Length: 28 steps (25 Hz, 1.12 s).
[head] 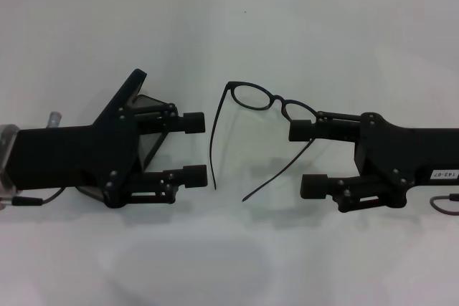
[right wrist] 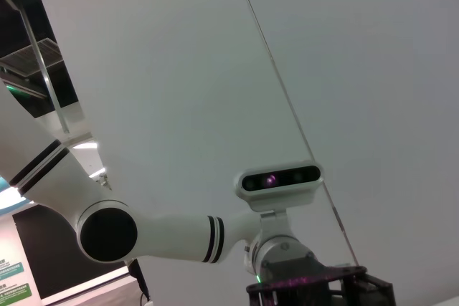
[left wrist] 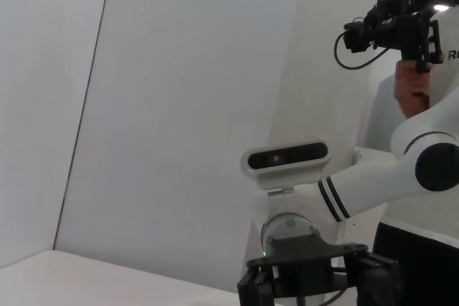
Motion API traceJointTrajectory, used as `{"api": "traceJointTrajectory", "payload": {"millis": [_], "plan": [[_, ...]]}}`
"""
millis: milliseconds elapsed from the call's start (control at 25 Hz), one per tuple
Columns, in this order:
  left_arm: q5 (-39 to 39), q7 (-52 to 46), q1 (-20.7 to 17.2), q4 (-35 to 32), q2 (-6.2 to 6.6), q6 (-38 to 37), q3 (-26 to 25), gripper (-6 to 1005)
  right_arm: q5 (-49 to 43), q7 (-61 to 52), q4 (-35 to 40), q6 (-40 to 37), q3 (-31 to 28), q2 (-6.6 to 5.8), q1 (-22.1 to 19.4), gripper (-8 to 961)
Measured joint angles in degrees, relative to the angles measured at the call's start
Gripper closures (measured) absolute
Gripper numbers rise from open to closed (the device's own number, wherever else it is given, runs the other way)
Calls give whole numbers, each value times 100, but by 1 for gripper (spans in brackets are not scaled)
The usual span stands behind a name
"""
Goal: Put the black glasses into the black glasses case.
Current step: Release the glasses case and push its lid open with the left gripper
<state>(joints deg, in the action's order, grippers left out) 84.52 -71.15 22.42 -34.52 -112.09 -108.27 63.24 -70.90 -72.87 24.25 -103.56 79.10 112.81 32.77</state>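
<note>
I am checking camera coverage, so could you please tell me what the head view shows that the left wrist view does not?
Only the head view shows the thin black-framed round-lens glasses on the white table, the open left hand and the partly hidden black glasses case. Only the left wrist view shows the right arm's white wrist camera. Both show the right hand, open in the head view.

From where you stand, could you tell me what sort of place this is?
Probably a robotics lab: a bare white table, plain white walls, and a person's hand holding a camera rig.
</note>
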Motion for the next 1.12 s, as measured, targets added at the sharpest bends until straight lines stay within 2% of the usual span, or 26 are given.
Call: {"api": "traceJointTrajectory", "payload": {"millis": [520,640,720,800,920,960,1040,1120], "plan": [[30,17,-36,-2,-38,0,-21,273,26,17,20,5,-115,11,-85,110],[-2,-219,10,-205,-244,22,-477,274,16,92,42,29,-560,8,-256,109],[55,-841,28,-763,-408,206,-809,274,12,182,111,22,-968,-19,-474,109],[301,-1851,27,-1654,-499,588,-935,275,12,232,236,5,-1304,-49,-742,109],[1184,-3729,23,-3478,-638,1285,-935,276,9,246,469,0,-1670,-69,-1186,109],[1747,-4395,8,-4167,-711,1519,-903,279,9,265,525,-1,-1785,-64,-1331,109],[2915,-5588,-19,-5327,-777,1881,-650,284,11,328,550,-3,-1909,-37,-1497,109],[3914,-6405,-10,-5961,-768,2018,-280,290,34,432,528,-6,-1977,-3,-1629,109]]}}
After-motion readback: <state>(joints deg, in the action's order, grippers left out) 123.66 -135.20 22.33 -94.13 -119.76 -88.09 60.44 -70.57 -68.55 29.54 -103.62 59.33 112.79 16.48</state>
